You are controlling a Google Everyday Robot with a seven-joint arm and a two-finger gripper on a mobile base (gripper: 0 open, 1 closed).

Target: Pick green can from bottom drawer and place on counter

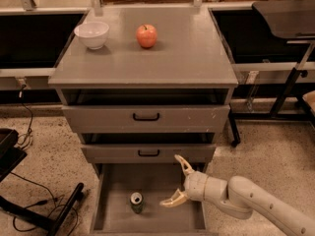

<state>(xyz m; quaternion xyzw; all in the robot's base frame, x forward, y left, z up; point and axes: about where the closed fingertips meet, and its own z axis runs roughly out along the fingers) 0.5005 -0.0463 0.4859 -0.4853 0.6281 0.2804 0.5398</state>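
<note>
The green can [136, 202] stands upright on the floor of the open bottom drawer [114, 219], left of centre, its silver top showing. My gripper [175, 182] is open, its pale fingers spread wide, over the right part of the drawer, a little to the right of the can and apart from it. The arm comes in from the lower right. The counter [187, 58] is the grey top of the cabinet, above the two upper drawers.
A white bowl [92, 34] and a red-orange apple [146, 36] sit at the back of the counter. The two upper drawers [145, 117] stand slightly open. Black cables and a stand [59, 215] lie on the floor at left; a black table leg [285, 90] stands at right.
</note>
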